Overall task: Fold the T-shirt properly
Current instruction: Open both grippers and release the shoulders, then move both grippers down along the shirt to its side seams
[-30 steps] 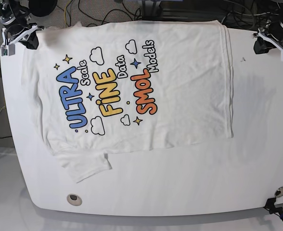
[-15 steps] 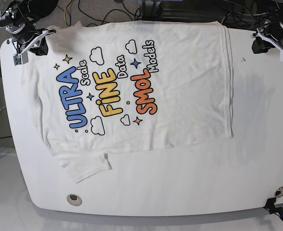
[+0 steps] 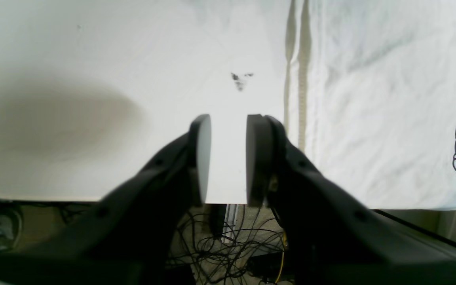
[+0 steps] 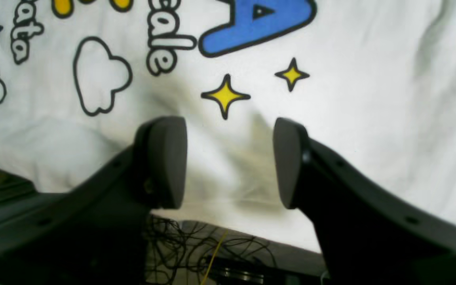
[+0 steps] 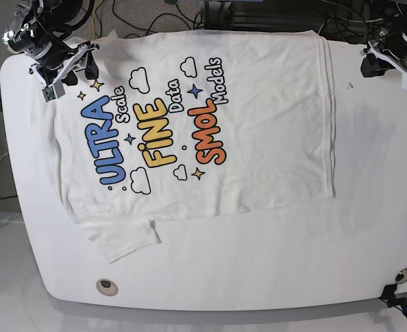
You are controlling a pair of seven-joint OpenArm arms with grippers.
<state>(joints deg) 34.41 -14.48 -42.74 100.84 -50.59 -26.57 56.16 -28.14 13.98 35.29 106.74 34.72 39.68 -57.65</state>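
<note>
T-shirt (image 5: 259, 124): spread print side up on the white desk (image 5: 259, 263), its printed words running across the desk's depth in the base view; top edge hangs slightly over the far edge of the desk
Print: blue "ULTRA", yellow "FINE" and orange "SMOL", with small black-outlined white "Scale", "Data", "Models", outlined clouds and yellow and blue stars
Sleeve (image 5: 120, 238): one short sleeve juts out toward the near edge of the desk at the print end
Hem end: a doubled hem seam (image 3: 297, 79) runs beside bare desk, seen in the left wrist view
Right fingers (image 4: 228, 162): spread wide apart, nothing between them; they hover over the cloth near the far edge of the desk, just beside the two yellow stars (image 4: 225, 96) and the top of the blue "A"
Right arm in the base view: its fingers (image 5: 68, 66) sit over the shirt's corner at the far edge of the desk
Left fingers (image 3: 228, 158): parted by a narrow gap, holding nothing; bare desk shows through the gap
Left fingers' place: over the far desk edge, just beside the hem seam but off the cloth
Dark mark (image 3: 240, 80): a small smudge on the bare desk near the hem
Below the desk edge: tangled cables (image 3: 220, 245) on the floor
</note>
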